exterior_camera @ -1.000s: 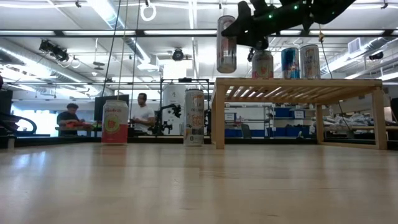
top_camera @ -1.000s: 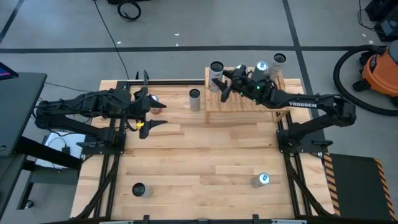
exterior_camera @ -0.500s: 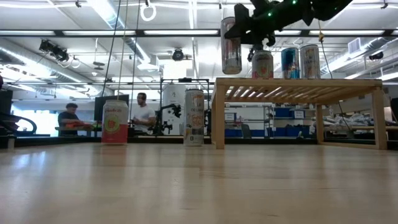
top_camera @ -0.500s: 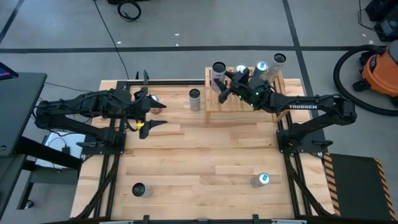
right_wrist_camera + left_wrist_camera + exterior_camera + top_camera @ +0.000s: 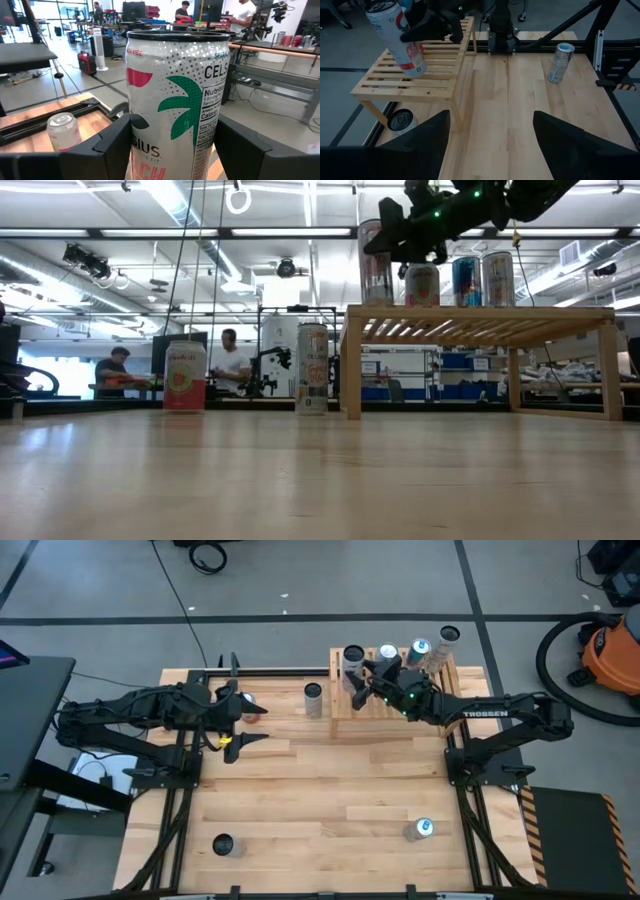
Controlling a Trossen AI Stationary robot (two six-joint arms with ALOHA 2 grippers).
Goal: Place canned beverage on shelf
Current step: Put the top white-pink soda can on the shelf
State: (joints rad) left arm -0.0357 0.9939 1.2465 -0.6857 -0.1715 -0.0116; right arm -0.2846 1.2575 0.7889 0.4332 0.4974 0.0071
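Observation:
The shelf (image 5: pixel 400 695) is a low slatted wooden rack at the table's far right. My right gripper (image 5: pixel 358 670) reaches level over the shelf's left end and is shut on a white canned beverage (image 5: pixel 376 265), also seen in the left wrist view (image 5: pixel 395 37). The can's bottom is at the height of the slats; whether it touches them I cannot tell. My left gripper (image 5: pixel 240 722) waits open at the far left, with nothing between its fingers. My right gripper pinches the can's side wall (image 5: pixel 142 127) between its two fingers, one on each side, on the upper half of the can. The fingers come level from the table's right side. The can stands nearly upright over the shelf's left end.
Three cans (image 5: pixel 420 648) stand along the shelf's far edge. Two cans stand on the table left of the shelf, a pink one (image 5: pixel 185 376) by my left gripper and a white one nearer the shelf. Two more stand near the front edge (image 5: pixel 222 844), (image 5: pixel 420 830).
My right gripper has swung a little toward the shelf's middle and come down with the can. The can, which hung clear above the shelf's left end, now has its bottom at the slats.

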